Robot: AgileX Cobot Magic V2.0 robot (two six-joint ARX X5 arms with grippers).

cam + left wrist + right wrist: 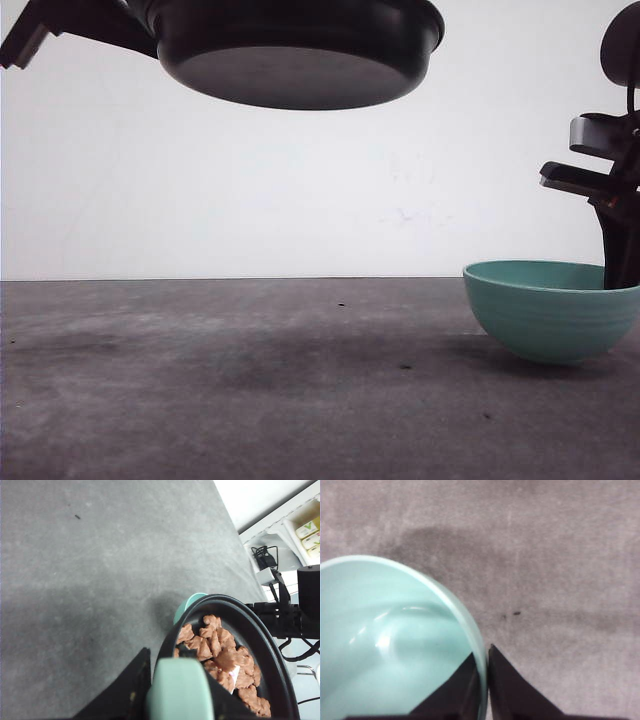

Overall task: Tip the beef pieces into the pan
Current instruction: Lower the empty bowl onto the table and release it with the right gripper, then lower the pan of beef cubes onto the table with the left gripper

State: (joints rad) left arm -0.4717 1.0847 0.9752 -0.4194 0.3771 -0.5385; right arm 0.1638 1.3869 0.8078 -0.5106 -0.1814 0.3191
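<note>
The black pan [300, 50] hangs high above the table at the upper left. My left gripper [177, 682] is shut on its mint-green handle [180, 692], one dark finger on each side. Reddish-brown beef pieces [220, 650] lie in a low heap inside the pan's rim [220, 599]. The arm reaches in from the top left corner [40, 30]. At the right, my right gripper [484, 655] is shut on the rim of a teal bowl [385, 645], one finger inside and one outside. Nothing lies in the part of the bowl that shows.
The teal bowl [550, 310] sits low at the table's right side, its rim slightly tilted, with the right arm [620, 200] above it. The grey tabletop [250, 380] spreads under the pan. A white wall stands behind. Cables and a shelf [280, 545] lie beyond the table edge.
</note>
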